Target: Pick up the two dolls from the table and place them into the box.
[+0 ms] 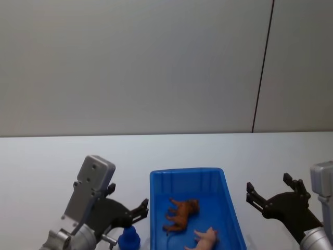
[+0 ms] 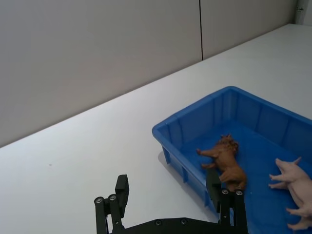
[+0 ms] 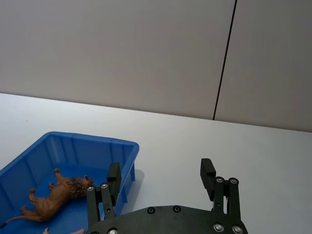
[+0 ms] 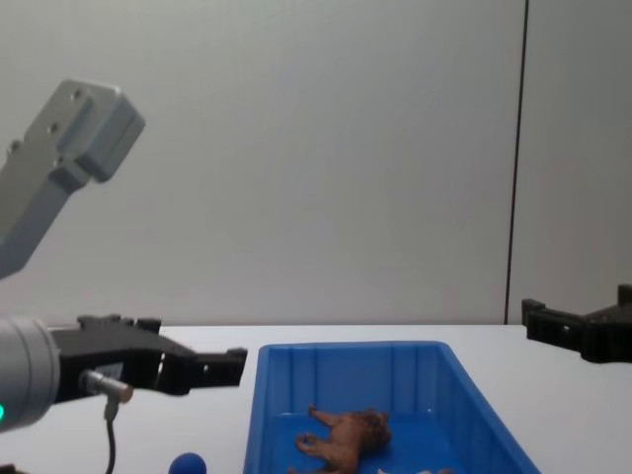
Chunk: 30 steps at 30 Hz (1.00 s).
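Two dolls (image 1: 181,213) in unlabelled box (image 1: 157,200); both hands (image 1: 136,211) (image 1: 266,191) spread, seemingly empty.

A white table (image 1: 52,156) meets a grey wall (image 1: 130,62); a dark vertical seam (image 1: 263,65) splits it.

One box (image 1: 237,221) sits on the one table (image 1: 47,156), and it holds two dolls: one brown shaggy animal (image 1: 181,213) and, at its 4 o'clock, one pale pink pig (image 1: 206,239). A third toy, one rounded blue toy (image 1: 129,239), stands outside the box at the animal's 8 o'clock, making three toys in all. There are two end effectors, one left end effector (image 1: 136,211) and one right end effector (image 1: 268,191), each with two black fingers spread apart.
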Available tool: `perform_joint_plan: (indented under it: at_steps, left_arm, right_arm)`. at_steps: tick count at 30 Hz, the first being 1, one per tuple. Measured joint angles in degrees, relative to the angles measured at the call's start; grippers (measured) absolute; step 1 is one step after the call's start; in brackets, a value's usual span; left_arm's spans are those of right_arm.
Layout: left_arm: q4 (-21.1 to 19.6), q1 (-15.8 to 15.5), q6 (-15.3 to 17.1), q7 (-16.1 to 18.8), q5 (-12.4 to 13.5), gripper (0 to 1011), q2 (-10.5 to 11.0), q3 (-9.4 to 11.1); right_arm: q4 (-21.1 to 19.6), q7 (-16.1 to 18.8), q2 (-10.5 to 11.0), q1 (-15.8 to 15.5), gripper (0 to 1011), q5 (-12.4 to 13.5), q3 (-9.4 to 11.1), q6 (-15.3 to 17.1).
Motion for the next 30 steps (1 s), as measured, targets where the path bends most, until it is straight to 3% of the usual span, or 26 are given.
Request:
perform_joint_plan:
  at_steps: [30]
  left_arm:
    - [4.48,1.06,1.79,-3.77,-1.1,1001,0.31,-0.39]
  right_arm:
    - [0.0,-0.07,0.0,0.0,1001,0.01,-0.01,0.0]
